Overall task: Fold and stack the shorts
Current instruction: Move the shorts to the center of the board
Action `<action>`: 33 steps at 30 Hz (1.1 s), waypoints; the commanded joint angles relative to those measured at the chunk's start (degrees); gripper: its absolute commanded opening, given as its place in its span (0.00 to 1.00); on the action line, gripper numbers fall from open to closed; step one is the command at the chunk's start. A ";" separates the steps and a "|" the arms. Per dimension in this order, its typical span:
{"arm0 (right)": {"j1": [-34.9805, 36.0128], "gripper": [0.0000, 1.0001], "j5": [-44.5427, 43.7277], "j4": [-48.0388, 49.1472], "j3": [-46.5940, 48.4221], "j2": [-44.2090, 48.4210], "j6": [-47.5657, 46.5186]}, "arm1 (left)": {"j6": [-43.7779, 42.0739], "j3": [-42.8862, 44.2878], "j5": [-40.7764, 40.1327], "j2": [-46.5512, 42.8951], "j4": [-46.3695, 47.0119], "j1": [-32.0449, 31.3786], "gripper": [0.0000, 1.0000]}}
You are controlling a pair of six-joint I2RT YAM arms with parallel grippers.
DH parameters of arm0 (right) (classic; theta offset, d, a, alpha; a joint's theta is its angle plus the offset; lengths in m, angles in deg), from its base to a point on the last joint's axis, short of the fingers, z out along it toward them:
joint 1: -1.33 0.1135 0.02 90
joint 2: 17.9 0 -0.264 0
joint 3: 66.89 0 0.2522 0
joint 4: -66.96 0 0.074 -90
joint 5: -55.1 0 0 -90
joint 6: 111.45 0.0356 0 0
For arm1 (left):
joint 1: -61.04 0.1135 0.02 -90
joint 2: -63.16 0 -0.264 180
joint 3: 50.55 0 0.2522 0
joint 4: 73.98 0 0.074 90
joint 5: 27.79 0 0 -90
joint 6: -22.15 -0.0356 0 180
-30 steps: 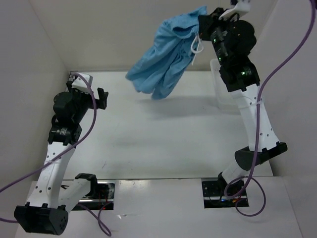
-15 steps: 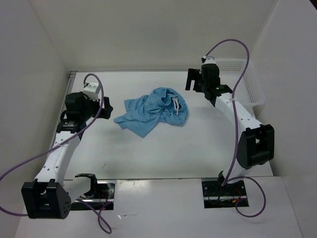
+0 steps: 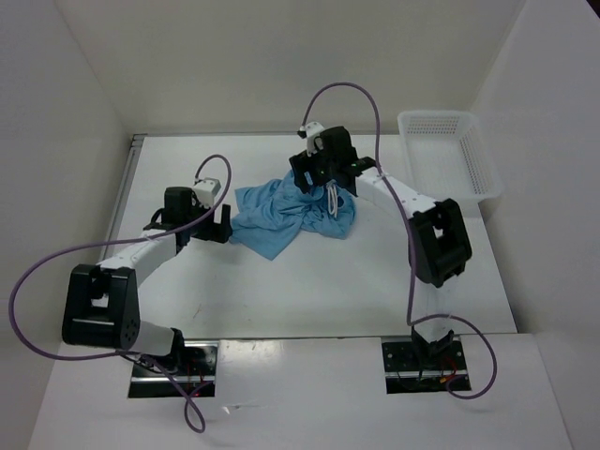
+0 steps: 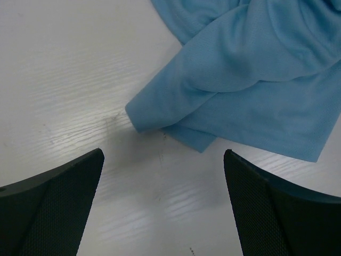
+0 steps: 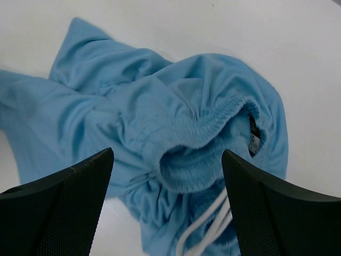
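- You are looking at the shorts point(image 3: 292, 214) lying in a crumpled heap on the counter point(image 3: 375, 272), in the upper middle of the overhead frame. A second ago they were hanging in the air from the right tool near the top of the frame.
- That drop means the shorts are now down where both arms can work them. Judging by the bunched cloth, nothing is folded yet, and flattening is probably coming first.
- Both arms have moved in on the heap since the release, when they were standing off to either side.
- Your left arm is stretching low across the counter from the lower left. The left tool point(image 3: 217, 223) is sitting just beside the left edge of the cloth.
- In the left wrist view its jaws are standing wide apart and holding nothing. A folded corner point(image 4: 141, 120) of a leg is lying just ahead of them, in the middle of that frame.
- Your right arm is reaching from the right side over the top of the heap. The right tool point(image 3: 314, 178) is hovering above the gathered waistband point(image 5: 213, 125).
- Its jaws are also standing apart with nothing between them. The white drawstring point(image 5: 208, 229) is trailing at the bottom of the right wrist frame.
- The white basket point(image 3: 448, 150) is sitting well apart, at the upper right.
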 commanded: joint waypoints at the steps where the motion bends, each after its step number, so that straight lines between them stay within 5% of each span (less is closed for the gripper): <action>1: -1.07 0.87 5.69 -1.13 9.22 -6.67 -0.84 | -0.21 -1.02 0.47 2.14 8.56 -1.12 1.00; 7: -1.07 0.86 8.42 -1.13 12.48 -12.85 3.03 | -0.21 -1.19 1.79 5.92 11.98 -1.12 1.00; 17: -1.07 0.81 5.17 -1.13 8.88 -8.83 3.82 | -0.21 -0.66 0.91 13.48 19.73 -3.15 0.97; 22: -1.07 0.81 5.70 -1.13 5.28 -5.65 3.82 | -0.21 -0.83 2.13 14.89 14.11 -3.15 0.68; 23: -1.07 0.81 6.31 -1.13 4.49 -4.87 4.43 | -0.21 -1.36 2.14 14.89 14.11 -3.15 0.60; 24: -1.07 0.79 6.84 -1.13 4.49 -4.86 4.44 | -0.21 -1.89 2.14 14.37 14.11 -3.15 0.39; 28: -1.07 0.72 7.37 -1.13 4.57 -5.39 4.97 | -0.21 -2.51 2.14 13.14 14.11 -3.15 0.09; 33: -0.54 0.61 7.37 -1.13 6.77 -8.11 7.68 | -0.21 -2.51 2.14 10.68 13.41 -3.15 0.00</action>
